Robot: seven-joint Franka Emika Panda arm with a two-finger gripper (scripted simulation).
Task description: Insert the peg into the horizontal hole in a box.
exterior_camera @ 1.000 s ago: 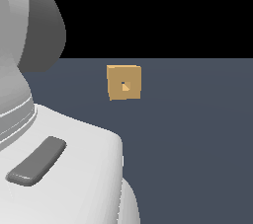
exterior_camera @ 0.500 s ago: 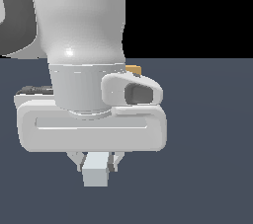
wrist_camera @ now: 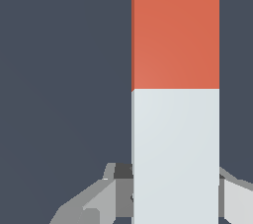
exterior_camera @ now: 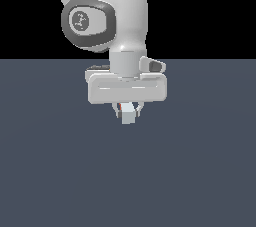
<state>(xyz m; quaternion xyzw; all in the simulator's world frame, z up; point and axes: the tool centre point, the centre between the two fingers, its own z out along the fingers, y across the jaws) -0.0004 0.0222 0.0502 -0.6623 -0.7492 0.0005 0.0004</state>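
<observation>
Wrist view: the peg (wrist_camera: 175,30), red at one half and white at the other, is clamped in the tool (wrist_camera: 173,196). The arm has moved away from the camera, so the box is now hidden behind it.

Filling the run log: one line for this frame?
stage: peg held | gripper: shut on peg, white end at fingers, red-orange end beyond | box: hidden in both views | insertion: not shown

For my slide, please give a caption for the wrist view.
Gripper closed on the white half of a peg whose far half is red-orange.
</observation>
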